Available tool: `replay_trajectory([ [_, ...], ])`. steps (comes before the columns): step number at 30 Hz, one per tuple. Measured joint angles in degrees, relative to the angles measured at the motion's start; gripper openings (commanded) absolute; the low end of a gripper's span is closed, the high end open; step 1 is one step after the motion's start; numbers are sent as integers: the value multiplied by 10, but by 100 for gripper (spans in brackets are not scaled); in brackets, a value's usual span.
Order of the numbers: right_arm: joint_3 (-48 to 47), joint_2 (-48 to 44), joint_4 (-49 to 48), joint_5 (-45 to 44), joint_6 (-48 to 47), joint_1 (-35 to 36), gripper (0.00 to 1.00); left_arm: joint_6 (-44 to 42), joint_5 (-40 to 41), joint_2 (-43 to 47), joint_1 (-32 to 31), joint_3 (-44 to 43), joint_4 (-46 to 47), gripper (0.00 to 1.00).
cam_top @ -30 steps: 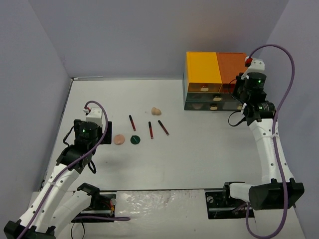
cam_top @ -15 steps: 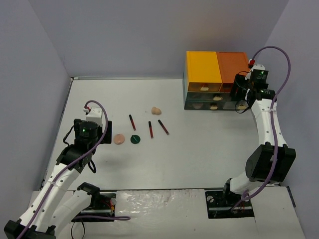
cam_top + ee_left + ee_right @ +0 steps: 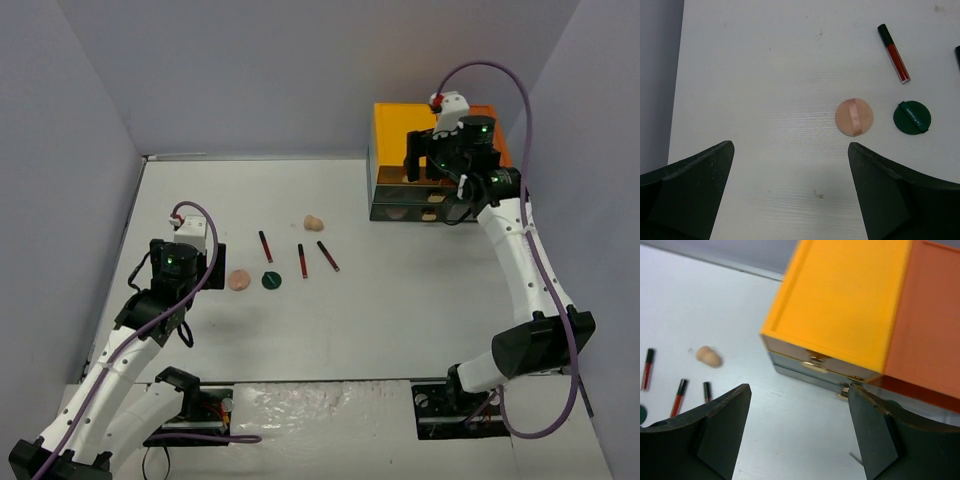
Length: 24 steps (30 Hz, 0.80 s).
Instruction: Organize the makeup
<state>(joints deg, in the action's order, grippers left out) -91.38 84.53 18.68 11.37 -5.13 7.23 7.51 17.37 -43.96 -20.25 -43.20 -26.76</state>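
Observation:
Three dark red sticks (image 3: 265, 246) (image 3: 301, 260) (image 3: 328, 256) lie mid-table. A round peach compact (image 3: 238, 280) and a dark green disc (image 3: 270, 280) lie beside them, and a beige sponge (image 3: 313, 222) lies behind. My left gripper (image 3: 205, 262) is open and empty, just left of the peach compact (image 3: 854, 117); the green disc (image 3: 911, 118) and one stick (image 3: 894, 53) show beyond it. My right gripper (image 3: 428, 160) is open and empty, held in front of the drawer unit (image 3: 435, 165). Its wrist view shows the sponge (image 3: 708, 356) and sticks (image 3: 678, 397). No white-lidded palette is in view.
The drawer unit (image 3: 850, 315) has a yellow and orange top and dark drawers with gold handles (image 3: 815, 367); it stands at the back right. Grey walls close the table on the left, back and right.

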Motion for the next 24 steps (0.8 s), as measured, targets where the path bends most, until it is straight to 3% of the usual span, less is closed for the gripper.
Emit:
replay_trajectory([
  [5, -36, 30, -3, 7, -39, 142, 75, 0, 0, -2, 0, 0, 0, 97],
  [9, -63, 105, -11, 17, -63, 211, 75, 0, 0, -1, 0, 0, 0, 97],
  [18, -100, 318, -12, 37, -97, 259, 73, 0, 1, 0, 0, 0, 0, 97],
  [24, -118, 407, -23, 37, -101, 258, 70, 0, 3, 1, 0, 0, 0, 97],
])
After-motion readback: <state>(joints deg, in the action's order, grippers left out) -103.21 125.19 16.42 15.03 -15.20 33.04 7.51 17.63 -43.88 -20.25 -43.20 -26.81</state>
